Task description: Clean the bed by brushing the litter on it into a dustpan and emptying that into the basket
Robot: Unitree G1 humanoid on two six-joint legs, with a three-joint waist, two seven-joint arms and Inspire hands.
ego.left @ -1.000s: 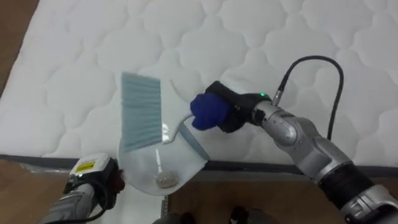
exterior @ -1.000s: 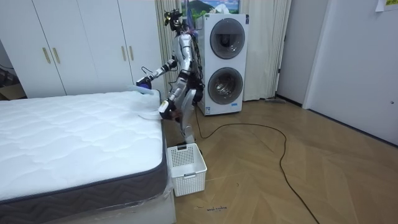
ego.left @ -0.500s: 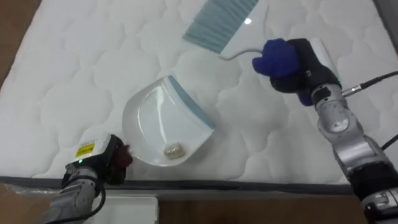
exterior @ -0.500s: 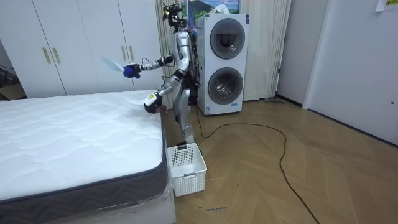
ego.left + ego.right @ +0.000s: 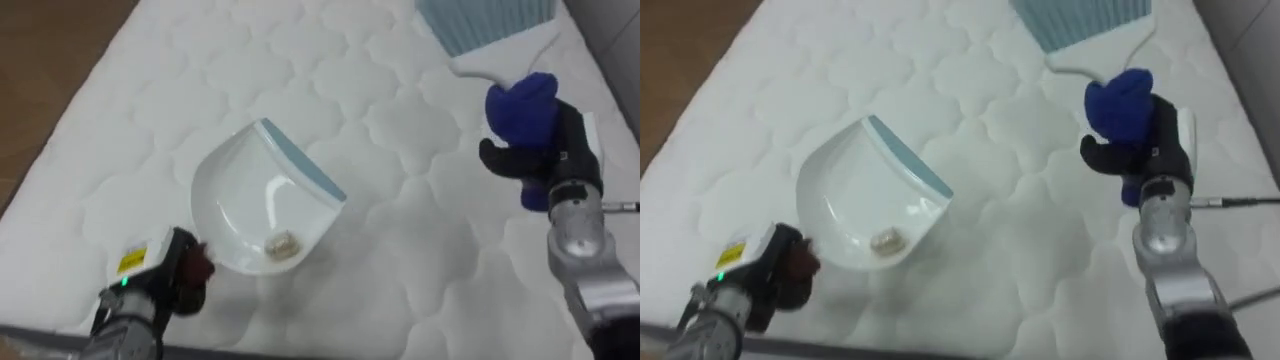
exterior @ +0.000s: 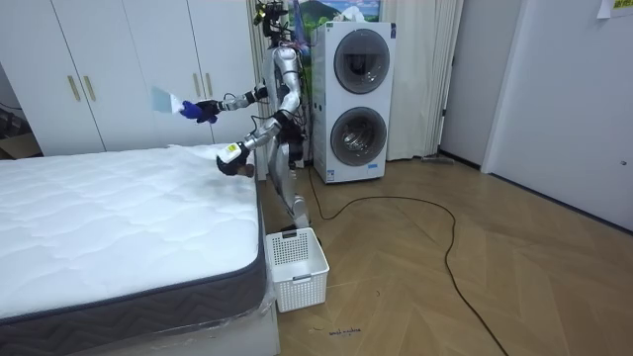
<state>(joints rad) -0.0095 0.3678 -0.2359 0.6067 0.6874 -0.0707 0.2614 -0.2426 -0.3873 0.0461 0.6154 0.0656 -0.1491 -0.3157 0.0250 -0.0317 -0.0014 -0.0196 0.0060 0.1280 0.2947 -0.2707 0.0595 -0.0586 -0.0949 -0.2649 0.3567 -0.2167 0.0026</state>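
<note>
the robot stood at the far corner of the bed (image 6: pixel 119 227), just in front of the stacked washing machines (image 6: pixel 356 99), facing across the white quilted mattress (image 5: pixel 380 260). its right hand (image 5: pixel 545 160) was closed tight round the blue handle of a brush (image 5: pixel 490 30), fingers wrapped about the grip, and the arm was stretched out over the bed toward the room view's left, so the brush hung in the air well above the mattress, its pale blue-grey bristles pointing away from the robot. lower down, near the mattress edge closest to the robot, its left hand (image 5: pixel 165 280) was curled on the dark reddish handle at the back of a white dustpan (image 5: pixel 240 200). the dustpan was held a little above the quilting, its blue-grey lip turned toward the middle of the bed and lifted a little, the pan tipped back toward the hand. inside it, close to the rear wall, lay a small brownish crumb (image 5: pixel 281 243). brush and dustpan were well apart, the brush off to the robot's right and farther across the bed. on the wooden floor by the near corner of the bed sat a white slatted basket (image 6: pixel 295 265), touching the mattress side or just beside it, i could not tell which. behind the bed ran a row of white wardrobe doors (image 6: pixel 129 69).
</note>
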